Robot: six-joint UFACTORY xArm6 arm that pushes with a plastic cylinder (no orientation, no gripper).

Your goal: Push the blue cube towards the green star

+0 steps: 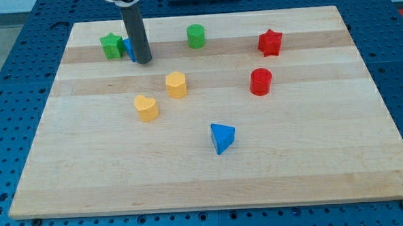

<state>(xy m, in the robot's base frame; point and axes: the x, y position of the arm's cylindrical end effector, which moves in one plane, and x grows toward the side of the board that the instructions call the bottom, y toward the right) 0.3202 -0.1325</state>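
1. There are no jaws here to be apart or together: the arm ends in a plain dark rod, and my tip (pixel 143 61) rests on the wooden board (pixel 204 181) at the view's upper left.
2. The blue cube (pixel 128 48) is mostly hidden behind the rod; only a sliver shows on the rod's left side, touching or nearly touching the tip.
3. The green star (pixel 111 46) sits just beside that sliver, toward the view's left. I cannot tell whether the two are touching.
4. Judging by its look, the cube is a small, light, rigid piece that should slide easily on smooth wood. It cannot be gripped, only pushed, best on the flat face turned away from the star and through its middle, so that it does not spin aside.
5. The task looks close to done; any further push should be short and gentle, or the star will be shoved along too.
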